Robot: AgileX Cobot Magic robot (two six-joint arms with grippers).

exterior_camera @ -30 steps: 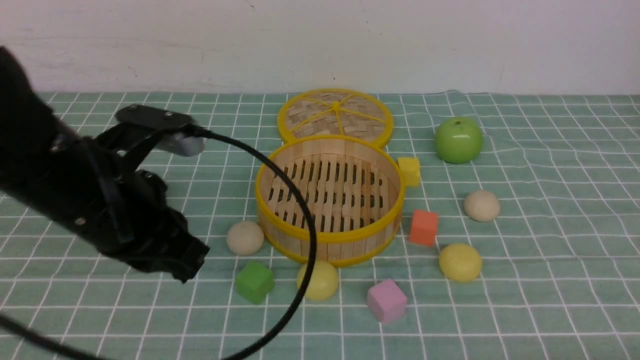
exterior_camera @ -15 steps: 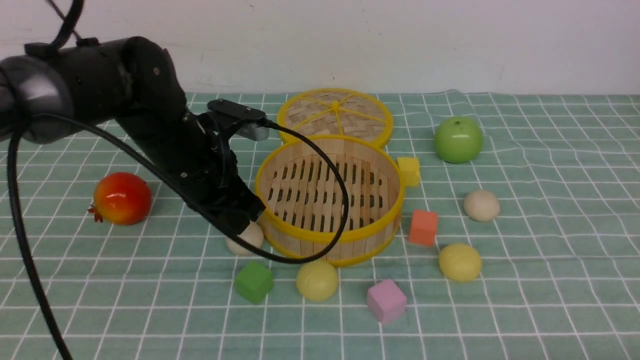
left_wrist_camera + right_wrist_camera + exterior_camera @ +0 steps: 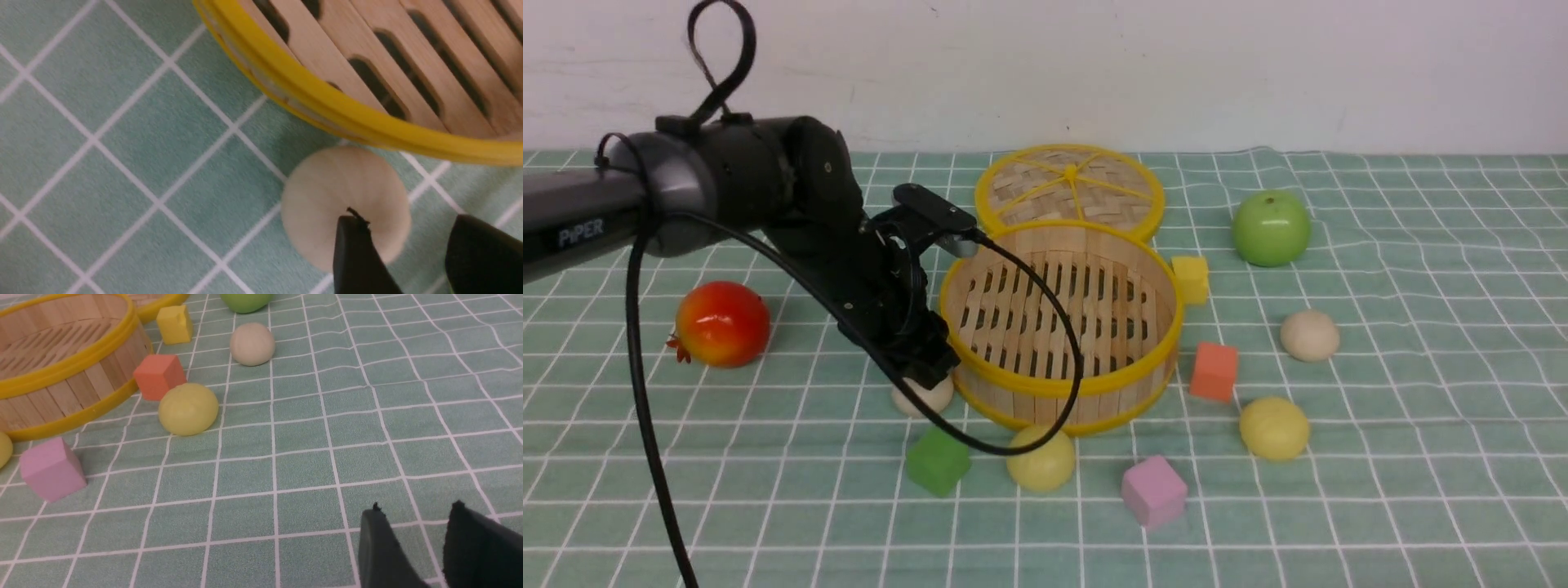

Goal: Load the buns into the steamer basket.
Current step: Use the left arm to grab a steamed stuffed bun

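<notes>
Four buns (image 3: 1274, 427) counted outside steamer basket (image 3: 1058, 384), none inside. Noted left gripper (image 3: 408, 220) swung in to basket's left-front within the last second and spread its jaws over cream bun (image 3: 343, 196) just beside the wall, not gripping yet, so likely first pick. Right gripper (image 3: 414, 510) parted, empty, well apart from basket. Read PIPER lettering (image 3: 580, 233) on left arm (image 3: 727, 175).
</notes>
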